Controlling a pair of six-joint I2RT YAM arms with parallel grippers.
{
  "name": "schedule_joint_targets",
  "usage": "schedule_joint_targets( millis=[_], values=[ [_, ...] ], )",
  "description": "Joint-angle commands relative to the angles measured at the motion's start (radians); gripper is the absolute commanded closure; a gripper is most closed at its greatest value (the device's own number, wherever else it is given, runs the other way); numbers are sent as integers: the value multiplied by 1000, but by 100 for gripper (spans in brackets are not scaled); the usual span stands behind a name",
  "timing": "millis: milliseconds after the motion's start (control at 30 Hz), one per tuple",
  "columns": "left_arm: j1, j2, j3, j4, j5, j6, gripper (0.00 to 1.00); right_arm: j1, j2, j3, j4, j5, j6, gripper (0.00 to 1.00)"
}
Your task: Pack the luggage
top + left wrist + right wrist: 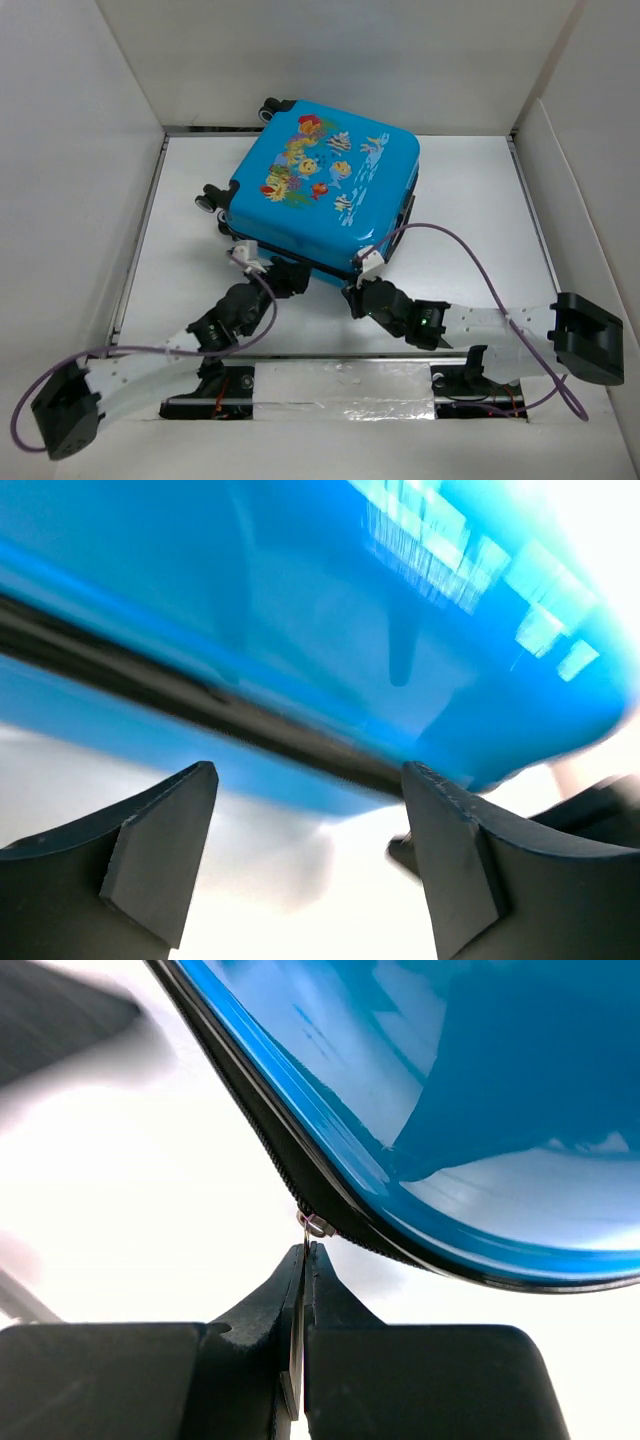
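Observation:
The luggage [320,190], a bright blue hard-shell suitcase with a fish print, lies flat on the white table, lid closed, black wheels at its far left. My right gripper [307,1250] is shut on the thin metal zipper pull [314,1225] at the black zipper line on the suitcase's near edge; in the top view it sits at the near right corner [358,293]. My left gripper [310,780] is open and empty, its fingers [165,850] just short of the suitcase's near left edge [300,610], blurred; in the top view it shows below that edge [285,275].
White walls enclose the table [470,230] on the left, back and right. Purple cables [470,250] loop from both wrists. A taped strip [340,385] runs along the near edge between the arm bases.

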Motion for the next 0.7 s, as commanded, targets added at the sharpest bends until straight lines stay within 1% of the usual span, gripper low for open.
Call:
schedule_joint_targets(
  millis=[0, 33, 67, 100, 133, 167, 200, 233, 267, 300, 367, 400, 433, 467, 500, 533, 567, 600, 667],
  values=[
    [48, -253, -22, -141, -136, -37, 30, 6, 0, 28, 83, -130, -7, 100],
    [70, -293, -19, -133, -126, -16, 37, 6, 0, 30, 81, -137, -9, 100],
    [96, -318, 16, -138, -124, -21, 38, -6, 0, 25, 84, -141, -10, 100],
    [164, -329, 48, -170, -132, -37, 38, -6, -2, 19, 102, -145, -12, 100],
    [206, -315, 82, -188, -130, -50, 41, -16, -2, 13, 112, -166, -13, 100],
    [298, -268, 146, -193, -118, -86, 40, -26, -2, -2, 138, -177, -18, 100],
    [349, -239, 175, -179, -94, -106, 40, -26, -2, -13, 159, -186, -18, 100],
    [401, -202, 205, -163, -63, -115, 29, -37, 1, -22, 173, -209, -21, 100],
    [453, -161, 288, -164, -34, -144, 22, -49, 1, -25, 176, -222, -19, 100],
    [551, -72, 333, -202, 0, -156, 15, -49, 1, -27, 176, -228, -19, 100],
    [649, 11, 418, -213, 11, -175, 10, -58, 3, -28, 176, -239, -27, 100],
    [708, 78, 433, -228, 52, -242, 8, -59, 4, -30, 181, -245, -29, 100],
    [858, 110, 438, -215, 114, -271, 5, -59, 4, -31, 181, -256, -32, 100],
    [933, 134, 426, -186, 195, -303, 5, -69, 3, -35, 184, -260, -36, 100],
    [994, 191, 412, -110, 347, -340, 4, -69, 3, -39, 198, -268, -39, 100],
    [1054, 226, 403, -80, 415, -400, 1, -69, 3, -44, 204, -285, -42, 100],
    [1140, 258, 410, -71, 485, -414, 1, -78, 1, -44, 204, -294, -49, 100],
    [1160, 316, 418, -84, 530, -423, 1, -79, 3, -42, 205, -300, -53, 100],
    [1188, 354, 420, -84, 543, -417, 1, -89, 3, -33, 204, -318, -65, 100]
  ],
)
